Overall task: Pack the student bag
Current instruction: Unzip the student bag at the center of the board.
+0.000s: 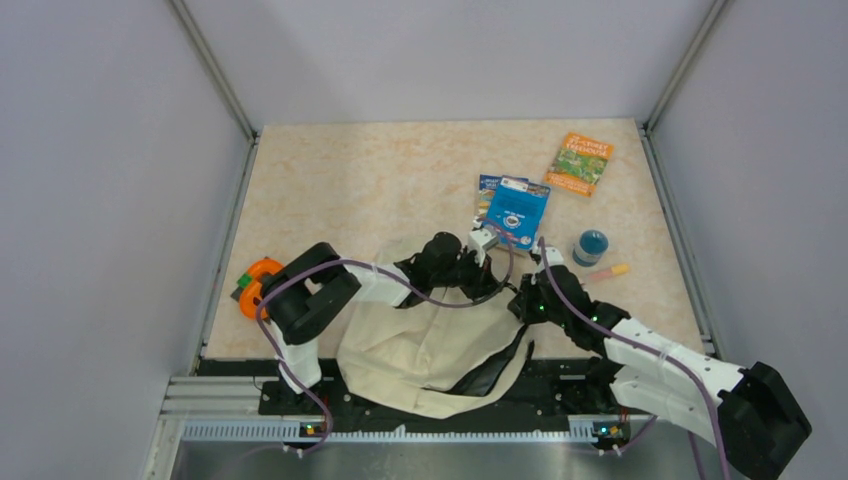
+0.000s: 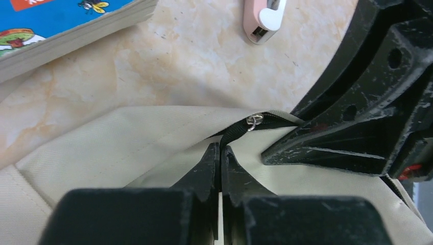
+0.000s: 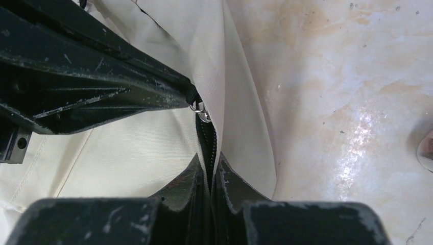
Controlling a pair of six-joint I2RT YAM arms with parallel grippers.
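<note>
We're down at the bag (image 1: 420,350), the cream one spread on the table (image 1: 350,190). It lies under and behind both pincers, which meet at its far edge.

The left pincer (image 2: 220,151) is shut, its 2 fingers pressed together on the black pull tab of the zip (image 2: 235,133) where the cream cloth parts. Just past its tips, a touch to the right, a small metal ring (image 2: 254,121) sits on that zip.

The right pincer (image 3: 210,167) comes in from the other side. From the left wrist we see its black body filling the space right of the left pincer's tips, its nose almost at the ring. It's clamped too, fingers together with the zip running straight down between them. From the right wrist, the ring hangs just ahead of its tips, and the left pincer's nose reaches it from the left.

So that's 2 pincers, the left pinching the zip's pull tab and the right the zip itself, 1 on either side of the ring. We can't tell if they touch each other.

Cream cloth lies left of the right pincer, bare table to its right. Beyond the left pincer and to its left lies a blue book (image 2: 56,25), page edges towards us. Straight beyond is a small pink-and-white thing (image 2: 261,18).

From above, a green book (image 1: 579,163) lies well past both pincers. A blue tub (image 1: 590,246) is beyond and right of the right pincer. An orange thing (image 1: 258,285) sits well left of the left pincer, by its arm.
</note>
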